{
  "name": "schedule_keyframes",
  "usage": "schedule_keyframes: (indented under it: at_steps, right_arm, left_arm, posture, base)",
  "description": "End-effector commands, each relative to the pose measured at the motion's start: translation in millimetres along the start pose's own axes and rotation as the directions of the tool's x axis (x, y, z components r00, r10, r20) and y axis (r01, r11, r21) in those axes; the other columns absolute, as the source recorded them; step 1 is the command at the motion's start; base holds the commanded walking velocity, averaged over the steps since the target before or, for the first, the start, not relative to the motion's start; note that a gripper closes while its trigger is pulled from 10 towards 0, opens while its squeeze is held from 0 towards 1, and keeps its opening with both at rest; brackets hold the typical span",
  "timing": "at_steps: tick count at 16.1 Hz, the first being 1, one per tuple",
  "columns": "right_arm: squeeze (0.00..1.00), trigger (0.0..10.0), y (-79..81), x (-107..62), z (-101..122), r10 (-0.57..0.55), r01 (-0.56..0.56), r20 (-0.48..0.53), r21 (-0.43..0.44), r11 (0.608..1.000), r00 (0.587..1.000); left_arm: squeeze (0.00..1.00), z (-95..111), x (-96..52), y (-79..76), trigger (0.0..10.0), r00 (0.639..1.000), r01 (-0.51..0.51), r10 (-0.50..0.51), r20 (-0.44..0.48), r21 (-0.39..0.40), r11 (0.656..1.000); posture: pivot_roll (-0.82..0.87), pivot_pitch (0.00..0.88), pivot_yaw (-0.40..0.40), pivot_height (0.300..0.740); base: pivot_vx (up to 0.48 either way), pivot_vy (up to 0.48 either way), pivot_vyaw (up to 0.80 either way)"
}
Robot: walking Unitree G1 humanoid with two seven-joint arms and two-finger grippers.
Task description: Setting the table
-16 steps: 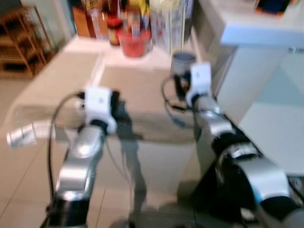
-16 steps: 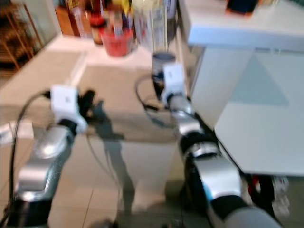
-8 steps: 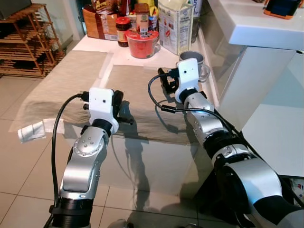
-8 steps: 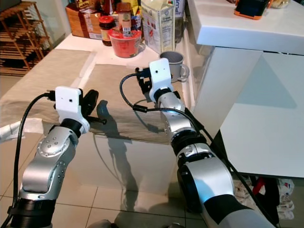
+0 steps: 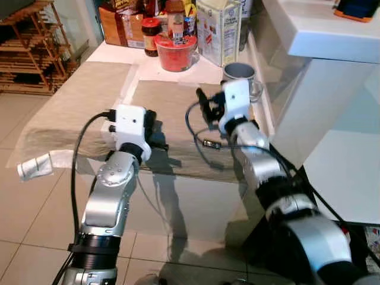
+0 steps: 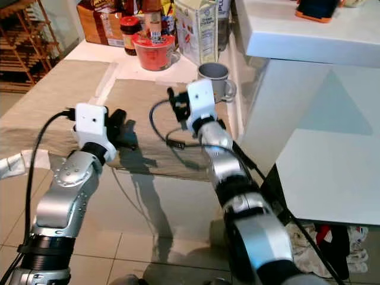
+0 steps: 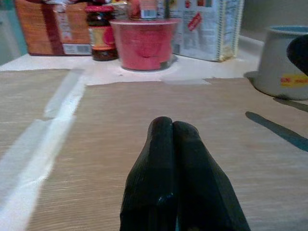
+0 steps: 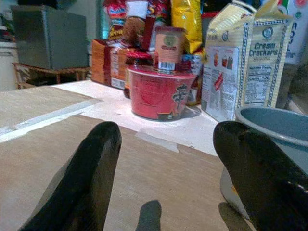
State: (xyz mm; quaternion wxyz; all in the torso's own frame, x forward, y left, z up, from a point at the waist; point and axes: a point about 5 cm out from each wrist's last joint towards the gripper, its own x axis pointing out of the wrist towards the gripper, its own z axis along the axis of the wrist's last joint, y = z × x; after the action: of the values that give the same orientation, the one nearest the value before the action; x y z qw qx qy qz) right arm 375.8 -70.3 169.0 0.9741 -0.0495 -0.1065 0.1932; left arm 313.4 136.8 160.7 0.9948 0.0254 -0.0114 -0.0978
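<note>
A grey mug (image 5: 240, 73) stands at the far right corner of a beige placemat (image 5: 172, 116) on the table. My right gripper (image 8: 166, 139) is open with nothing between its fingers, low over the mat just left of the mug (image 8: 272, 127). The right gripper (image 5: 205, 105) points toward the back of the table. My left gripper (image 7: 172, 127) is shut and holds nothing. It hovers over the near edge of the same mat (image 7: 144, 101), where its fingers (image 5: 155, 132) show in the left eye view. The mug (image 7: 284, 62) lies ahead of it to the right.
A red noodle bowl (image 5: 176, 52), a cracker carton (image 5: 217, 27), jars and boxes crowd the table's back. A second mat (image 5: 77, 98) lies to the left, with a crumpled cloth (image 5: 35, 165) hanging off the edge. A white counter (image 5: 320, 32) rises on the right, a wooden rack (image 5: 29, 50) on the far left.
The view was blurred a second ago and is sharp now, slightly shifted. Both grippers stay over the placemat in much the same pose.
</note>
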Motion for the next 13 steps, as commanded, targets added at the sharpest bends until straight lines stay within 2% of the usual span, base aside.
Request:
schedule_keyframes:
  at_steps: [1,4,5,7,12,13]
  right_arm:
    - [0.00,10.0,-1.1,0.3,5.3,0.011,-0.011,0.018,-0.017,1.000,1.000]
    - [0.00,10.0,-1.5,-10.6,-2.6,-0.017,0.018,-0.014,0.100,0.995,1.000]
    - [0.00,10.0,5.5,-19.2,-2.2,0.024,-0.025,0.007,0.051,0.998,1.000]
    - [0.00,10.0,5.0,-21.7,-2.7,0.024,-0.024,0.005,0.047,0.999,1.000]
    - [0.00,10.0,3.1,-22.9,-1.1,0.010,-0.009,-0.026,0.032,0.999,1.000]
    - [0.00,10.0,2.5,-23.2,0.8,0.004,-0.004,-0.018,0.019,1.000,1.000]
  left_arm:
    - [0.00,1.2,3.5,-3.7,10.0,1.000,0.022,-0.021,0.003,-0.002,1.000]
    - [0.00,1.5,7.2,-2.7,10.0,1.000,0.026,-0.026,0.006,0.001,1.000]
    - [0.00,2.0,7.2,-1.6,10.0,1.000,0.020,-0.020,0.015,-0.010,1.000]
    - [0.00,2.2,7.5,0.2,10.0,1.000,0.017,-0.017,0.016,-0.007,1.000]
    - [0.00,2.4,9.7,0.1,10.0,0.999,0.032,-0.032,0.018,0.018,0.999]
    - [0.00,3.9,11.2,-0.5,10.0,0.999,0.032,-0.032,0.024,0.014,0.999]
  posture:
    - [-0.07,0.000,0.027,0.736]
    - [-0.06,0.000,0.016,0.736]
    - [-0.05,0.000,0.016,0.736]
    - [-0.06,0.000,0.020,0.736]
    - [-0.06,0.000,0.027,0.736]
    - [-0.06,0.000,0.026,0.736]
  base:
    - [0.000,0.000,0.00]
    - [0.000,0.000,0.00]
    - [0.000,0.000,0.00]
    - [0.000,0.240,0.00]
    - [0.000,0.480,-0.65]
    - [0.000,0.000,0.00]
